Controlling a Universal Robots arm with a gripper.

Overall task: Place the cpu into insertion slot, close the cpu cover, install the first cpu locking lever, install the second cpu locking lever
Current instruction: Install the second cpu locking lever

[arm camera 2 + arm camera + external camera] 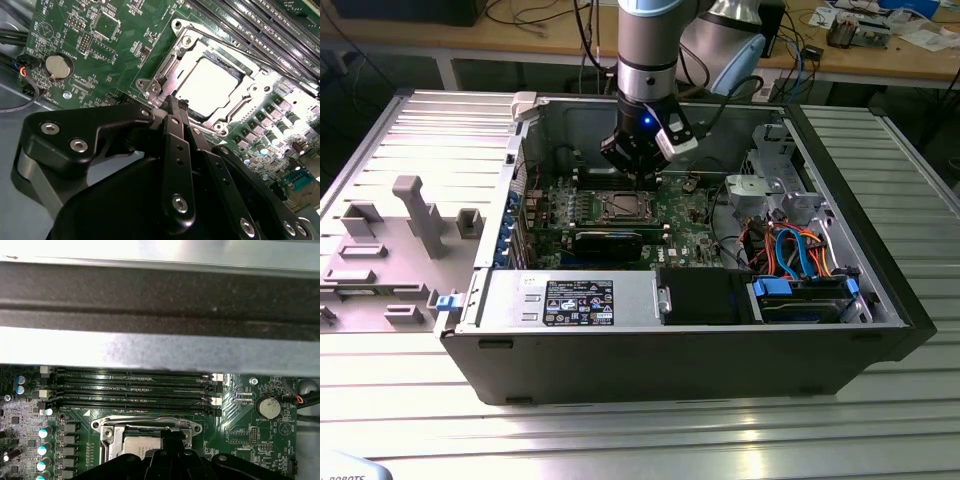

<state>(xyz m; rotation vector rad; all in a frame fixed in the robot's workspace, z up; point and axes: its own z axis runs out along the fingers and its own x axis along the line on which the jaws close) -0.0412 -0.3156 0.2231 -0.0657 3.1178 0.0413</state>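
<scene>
Dull silver metal shows in the middle of the socket: the cpu (212, 82) already lies in the insertion slot (192, 112), right of centre in the second wrist view, and the cpu cover (165, 70) seems to lie down around it like a frame. In the exterior view this socket sits in the upper middle of the frame. I judge the present step concerns a locking lever, though I cannot make out either lever clearly. To do it well, I should press slowly and straight, without scraping the green board (100, 45). My gripper (176, 107) has its fingers (175, 150) pressed together, holding nothing, its tip just at the socket's edge.
</scene>
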